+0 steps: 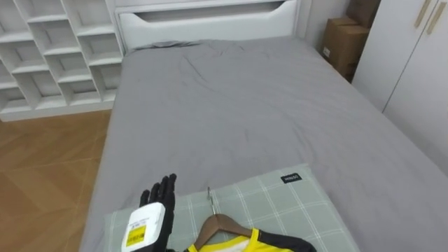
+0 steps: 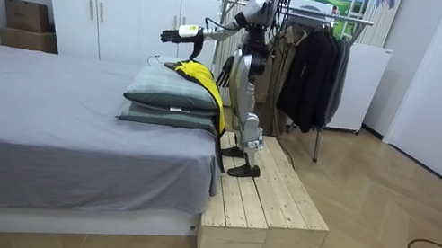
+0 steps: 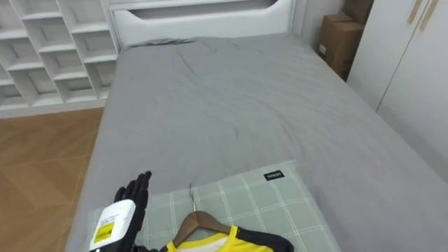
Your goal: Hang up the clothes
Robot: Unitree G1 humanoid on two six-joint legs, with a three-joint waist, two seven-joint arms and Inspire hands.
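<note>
A yellow and black garment on a wooden hanger lies on a green checked pillow at the foot of the bed. The hanger's metal hook points toward the headboard. My left hand hovers open just left of the hook, fingers straight, touching nothing. In the room view the left hand reaches out above the stacked pillows and the garment. My right hand hangs by my hip. A clothes rack with dark clothes stands behind me.
I stand on a wooden platform at the foot of the grey bed. White shelves are beyond the bed's left side, with cardboard boxes and white wardrobe doors on the right.
</note>
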